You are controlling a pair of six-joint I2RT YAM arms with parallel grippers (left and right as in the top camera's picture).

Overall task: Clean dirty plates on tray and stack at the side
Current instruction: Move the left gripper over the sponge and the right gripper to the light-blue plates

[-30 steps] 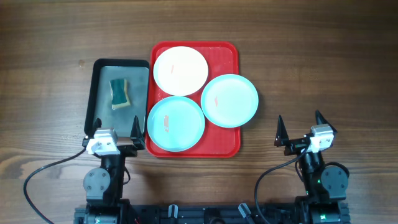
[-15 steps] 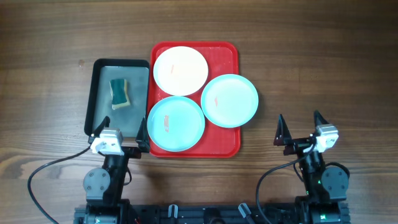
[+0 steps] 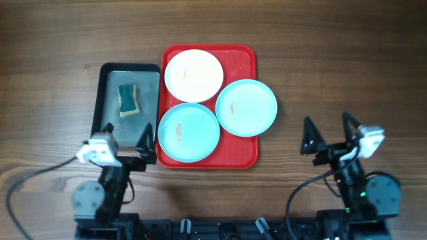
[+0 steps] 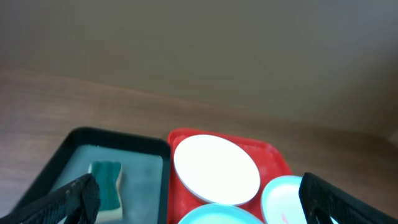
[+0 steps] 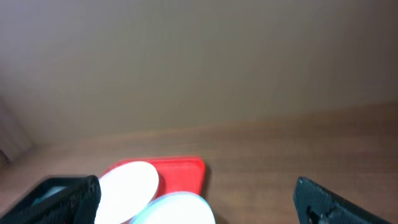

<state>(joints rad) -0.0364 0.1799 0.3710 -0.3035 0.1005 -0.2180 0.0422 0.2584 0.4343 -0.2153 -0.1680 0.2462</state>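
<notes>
moved: right gripper (image 3: pixel 326 127) has shifted right and left gripper (image 3: pixel 125 137) has turned leftward since a second ago; plates lie as before.
left gripper: fingers spread wide, empty, over the near end of the black-rimmed grey tray (image 3: pixel 110 80).
right gripper: fingers spread wide, empty, above the wooden table (image 3: pixel 373 67), well right of the red tray (image 3: pixel 237 57).
white plate (image 3: pixel 193 75): at the red tray's far end.
right light blue plate (image 3: pixel 246 107): overhangs the red tray's right rim.
left light blue plate (image 3: pixel 189 133): in its near left corner.
sponge (image 3: pixel 129 99): green and yellow, in the grey tray.
</notes>
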